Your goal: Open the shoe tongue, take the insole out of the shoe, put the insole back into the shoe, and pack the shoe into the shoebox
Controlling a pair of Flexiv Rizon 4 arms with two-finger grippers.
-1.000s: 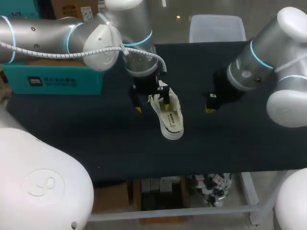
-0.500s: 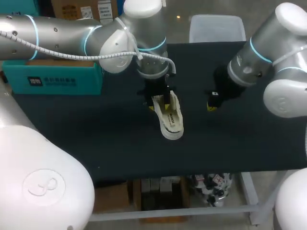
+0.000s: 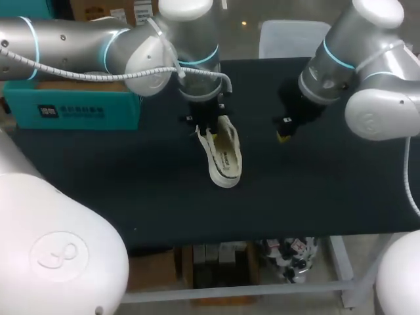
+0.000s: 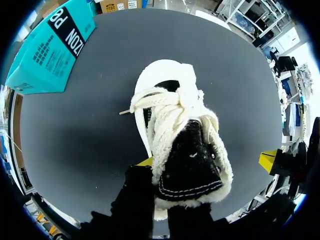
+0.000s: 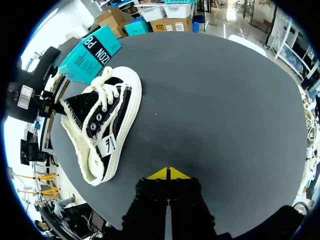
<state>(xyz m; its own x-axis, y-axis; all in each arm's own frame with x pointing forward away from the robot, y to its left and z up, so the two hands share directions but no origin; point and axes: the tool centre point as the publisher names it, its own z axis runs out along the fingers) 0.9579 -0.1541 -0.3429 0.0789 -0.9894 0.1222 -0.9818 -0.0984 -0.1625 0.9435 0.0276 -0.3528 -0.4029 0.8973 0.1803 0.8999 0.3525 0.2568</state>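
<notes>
A black canvas shoe [image 3: 223,157] with a white sole, white laces and fleece lining stands on its sole mid-table. My left gripper [image 3: 209,125] is at its opening, shut on the black fleece-edged tongue [image 4: 187,160]. In the left wrist view the left gripper [image 4: 167,170] shows one yellow tip beside the tongue, which hides the other. The insole shows in the head view. To the right of the shoe [image 5: 107,125], my right gripper [image 5: 169,174] hovers over bare table, shut on nothing; the head view also shows this right gripper [image 3: 283,136]. The teal shoebox [image 3: 72,108] sits open at the table's left edge.
Black table cloth [image 3: 315,190] spreads bare in front of and to the right of the shoe. The shoebox [image 4: 50,45] lies beyond the shoe's toe, off to one side of it.
My left gripper has shut on the tongue, and the shoe has shifted slightly away from me and left. The right arm has drawn a little toward the table's far side.
</notes>
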